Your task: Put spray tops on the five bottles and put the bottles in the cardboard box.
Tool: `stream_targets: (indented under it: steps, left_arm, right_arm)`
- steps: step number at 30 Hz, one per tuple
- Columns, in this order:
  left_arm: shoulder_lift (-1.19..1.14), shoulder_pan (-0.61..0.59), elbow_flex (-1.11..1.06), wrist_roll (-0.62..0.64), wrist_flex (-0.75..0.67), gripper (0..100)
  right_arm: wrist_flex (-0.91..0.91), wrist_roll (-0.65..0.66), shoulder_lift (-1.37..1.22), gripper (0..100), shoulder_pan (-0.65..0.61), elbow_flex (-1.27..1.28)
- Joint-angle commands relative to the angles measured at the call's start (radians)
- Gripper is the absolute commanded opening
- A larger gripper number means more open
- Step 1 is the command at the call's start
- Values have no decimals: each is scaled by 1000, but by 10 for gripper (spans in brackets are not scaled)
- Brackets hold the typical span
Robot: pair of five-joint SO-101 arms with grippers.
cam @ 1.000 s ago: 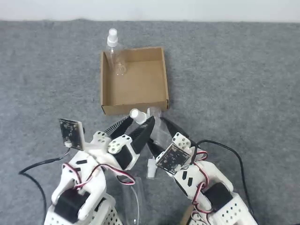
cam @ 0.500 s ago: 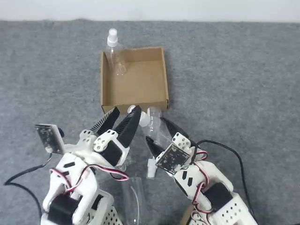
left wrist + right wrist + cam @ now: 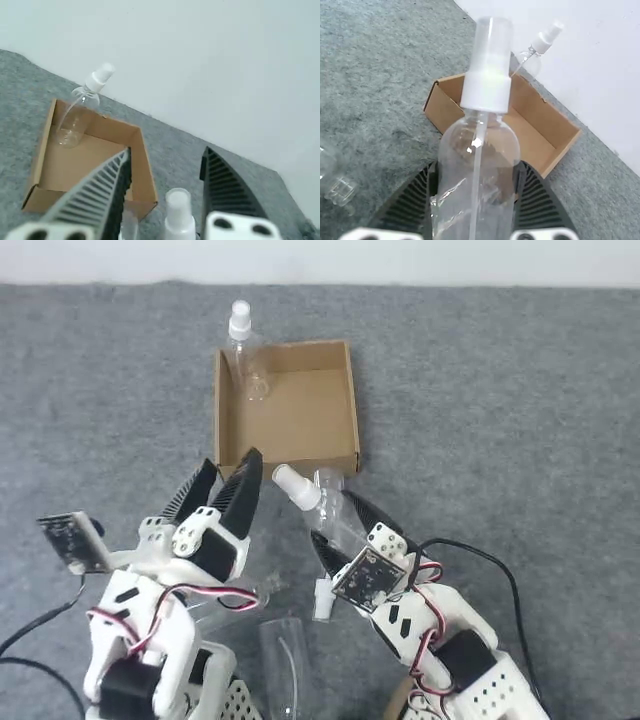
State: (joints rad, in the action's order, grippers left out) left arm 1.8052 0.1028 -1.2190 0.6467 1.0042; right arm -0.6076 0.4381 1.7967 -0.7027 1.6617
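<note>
Grey carpet (image 3: pixel 500 390) runs back to a pale wall, and the open cardboard box (image 3: pixel 300 425) sits toward its far edge. The left gripper (image 3: pixel 232 462) hangs over the box's near-left corner, jaws spread wide and empty. The right gripper (image 3: pixel 336 522) clamps a clear bottle (image 3: pixel 328 508) just outside the box's near wall, with its white spray top (image 3: pixel 296 487) fitted and tilted leftward. Another capped bottle (image 3: pixel 247 365) leans in the box's far-left corner. A bottle (image 3: pixel 283 660) with a spray tube inside lies between the arm bases.
</note>
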Motion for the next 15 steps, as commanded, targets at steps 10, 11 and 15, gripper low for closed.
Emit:
stream_targets:
  steps: [10,11,15]
  left_arm:
    - [20,-3,-65,11,-25,206]
    - [20,-3,-67,11,-25,206]
    - [20,11,-97,9,-26,206]
  right_arm:
    - [77,2,15,7,-7,21]
    - [85,2,15,7,-7,21]
    - [93,2,15,7,-7,21]
